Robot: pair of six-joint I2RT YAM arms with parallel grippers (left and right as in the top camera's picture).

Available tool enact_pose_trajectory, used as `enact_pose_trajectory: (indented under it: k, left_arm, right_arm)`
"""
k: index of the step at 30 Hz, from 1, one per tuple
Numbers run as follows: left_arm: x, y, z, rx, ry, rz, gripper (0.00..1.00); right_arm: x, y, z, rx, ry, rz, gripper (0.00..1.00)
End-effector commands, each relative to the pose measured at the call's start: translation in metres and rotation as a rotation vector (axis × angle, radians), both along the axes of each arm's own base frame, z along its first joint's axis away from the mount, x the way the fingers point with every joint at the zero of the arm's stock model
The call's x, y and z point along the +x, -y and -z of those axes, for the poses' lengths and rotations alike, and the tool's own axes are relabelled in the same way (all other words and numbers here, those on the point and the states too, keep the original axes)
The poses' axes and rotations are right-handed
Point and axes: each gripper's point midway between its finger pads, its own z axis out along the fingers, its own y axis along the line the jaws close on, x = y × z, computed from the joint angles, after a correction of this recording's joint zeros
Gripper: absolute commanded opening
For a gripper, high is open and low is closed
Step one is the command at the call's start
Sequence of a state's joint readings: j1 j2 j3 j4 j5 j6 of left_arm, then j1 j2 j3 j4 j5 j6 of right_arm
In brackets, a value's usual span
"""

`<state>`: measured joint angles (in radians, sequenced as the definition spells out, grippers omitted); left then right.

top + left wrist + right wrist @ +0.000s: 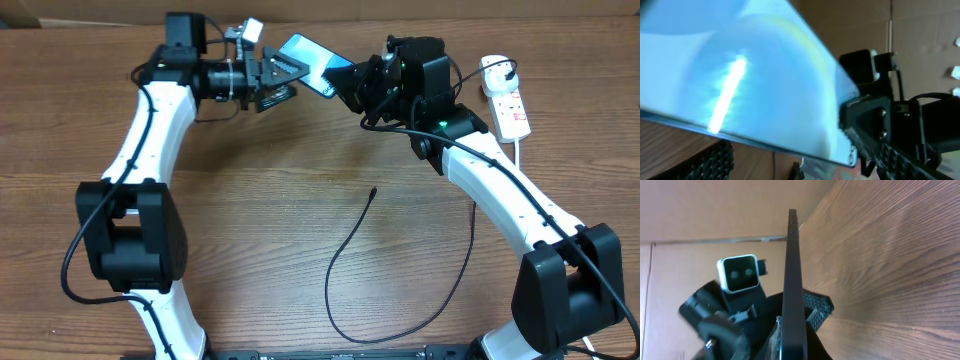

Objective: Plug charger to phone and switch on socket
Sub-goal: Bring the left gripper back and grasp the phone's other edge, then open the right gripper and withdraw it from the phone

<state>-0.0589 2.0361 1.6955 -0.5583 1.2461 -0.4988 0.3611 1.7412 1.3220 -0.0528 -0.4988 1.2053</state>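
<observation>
Left gripper (285,77) is open beside the phone and right gripper (347,82) is clamping the phone (310,60) aloft, likely reorienting it (charger (344,250) is lying unplugged).

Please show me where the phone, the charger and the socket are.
phone (308,62): overhead view, middle of its blue screen.
charger (372,193): overhead view, its small plug tip.
socket (511,106): overhead view, middle of its white body.

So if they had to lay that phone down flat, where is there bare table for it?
The widest bare wood lies in the middle of the table, bordered by the left arm, the raised phone and the black cable loop. Another patch lies outside the left arm. It is crowded far right, around the socket and right arm.
</observation>
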Motion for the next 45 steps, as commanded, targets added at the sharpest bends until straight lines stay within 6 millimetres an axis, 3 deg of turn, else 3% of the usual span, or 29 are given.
enact_pose_trajectory:
  k: [1,7,12,16,18,29,32,45]
  left_arm:
    - [-0.002,0.018,-0.007,-0.048,-0.074,0.021,0.86]
    - [0.020,0.011,0.013,0.044,-0.243,-0.170,0.75]
    - [0.027,0.007,0.019,0.051,-0.356,-0.254,0.73]
    - [0.033,0.002,0.024,0.060,-0.415,-0.318,0.66]
    - [0.036,0.001,0.022,0.052,-0.415,-0.331,0.61]
    - [0.046,0.002,0.013,0.025,-0.379,-0.351,0.60]
    - [0.048,0.001,0.013,0.023,-0.391,-0.365,0.50]
    - [0.053,-0.001,0.012,0.010,-0.417,-0.398,0.51]
  right_arm:
    - [0.008,0.005,-0.024,0.020,0.034,0.096,0.04]
    - [0.012,0.000,-0.021,-0.030,0.062,0.194,0.04]
    - [0.016,0.000,-0.021,-0.043,0.063,0.280,0.04]
    - [0.017,0.002,-0.021,-0.015,0.037,0.307,0.04]
    - [0.017,0.002,-0.021,-0.015,0.036,0.307,0.04]
    - [0.013,-0.004,-0.021,0.091,-0.065,0.319,0.04]
    - [0.010,-0.007,-0.021,0.131,-0.104,0.313,0.04]
    - [0.006,-0.018,-0.028,0.214,-0.153,0.302,0.04]
